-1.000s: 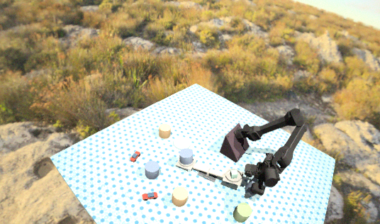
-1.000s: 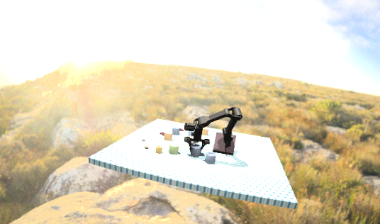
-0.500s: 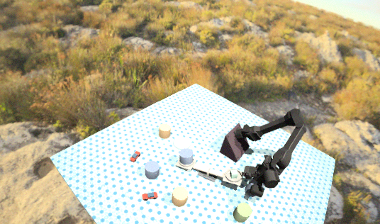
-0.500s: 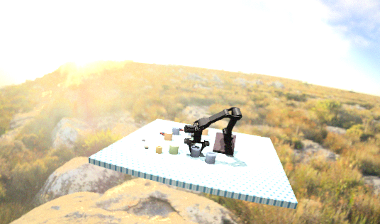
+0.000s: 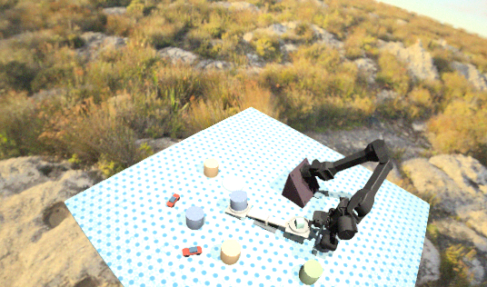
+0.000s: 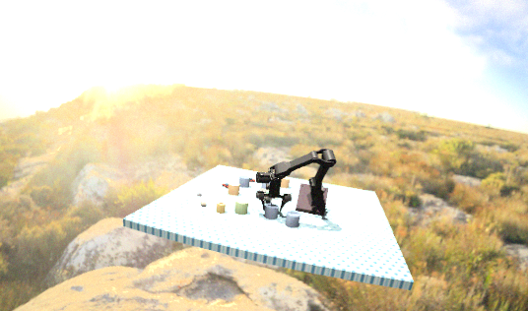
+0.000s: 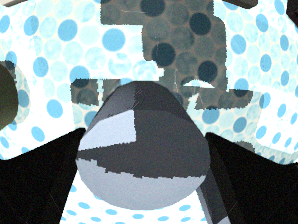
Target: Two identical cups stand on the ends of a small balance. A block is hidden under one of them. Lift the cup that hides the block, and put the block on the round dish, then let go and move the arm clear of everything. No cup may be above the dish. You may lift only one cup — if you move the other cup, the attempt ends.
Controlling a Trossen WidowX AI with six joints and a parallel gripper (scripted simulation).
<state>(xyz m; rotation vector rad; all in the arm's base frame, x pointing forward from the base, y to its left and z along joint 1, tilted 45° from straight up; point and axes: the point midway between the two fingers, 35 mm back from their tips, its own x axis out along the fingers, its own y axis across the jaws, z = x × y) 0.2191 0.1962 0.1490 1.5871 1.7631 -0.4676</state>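
One blue-grey cup [image 5: 238,201] stands upright on the balance's far pan. The balance [image 5: 280,222] has its near pan uncovered, with a small pale green block [image 5: 300,222] on it. The lifted blue-grey cup [image 6: 271,213] [image 7: 145,192] is down at the table beside the balance, between my spread fingers. My gripper [image 5: 324,249] [image 7: 147,136] is open around it; whether a finger still touches it cannot be told. In the top view the gripper hides this cup. The round dish [image 5: 233,183] is a pale disc behind the far pan, with nothing seen on it.
Another blue-grey cylinder [image 6: 293,219] stands close beside the gripper. A green cylinder [image 5: 311,272] [image 6: 241,208] [image 7: 7,97] is on its other side. A dark purple slanted block [image 5: 300,183] [image 6: 309,198] stands by the arm. Tan cylinders, red cars [image 5: 173,200] [image 5: 192,251] and a blue-grey cylinder [image 5: 194,217] lie farther off.
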